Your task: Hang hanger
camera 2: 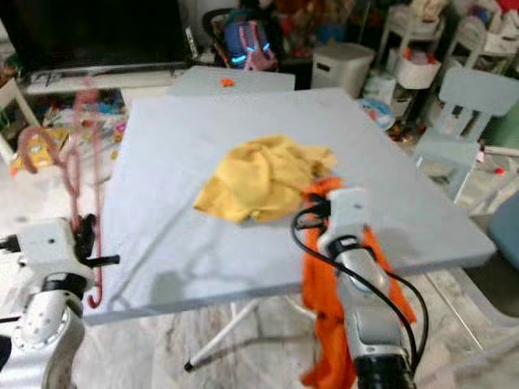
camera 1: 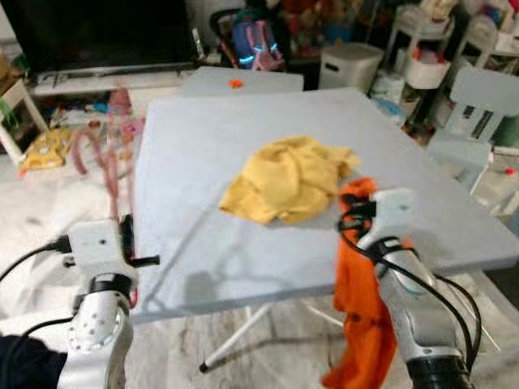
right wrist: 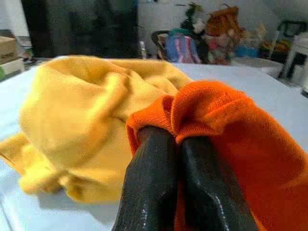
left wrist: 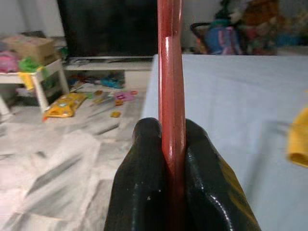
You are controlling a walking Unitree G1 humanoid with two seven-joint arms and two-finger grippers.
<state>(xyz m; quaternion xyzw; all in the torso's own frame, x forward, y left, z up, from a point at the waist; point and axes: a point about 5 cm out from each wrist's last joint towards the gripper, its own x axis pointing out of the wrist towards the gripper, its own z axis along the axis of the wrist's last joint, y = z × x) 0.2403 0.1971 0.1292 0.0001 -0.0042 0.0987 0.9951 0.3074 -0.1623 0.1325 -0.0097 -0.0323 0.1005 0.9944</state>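
Observation:
A red-pink hanger stands upright beside the left edge of the grey table, blurred with motion. My left gripper is shut on its shaft, low at the table's front left corner. My right gripper is shut on an orange garment, which droops over the table's front edge and hangs toward the floor. A crumpled yellow garment lies on the middle of the table, just beyond the orange one.
A dark TV and low shelf stand at the back left. Toys litter the floor to the left. A pale blue chair and white storage carts are at the right. A backpack sits behind the table.

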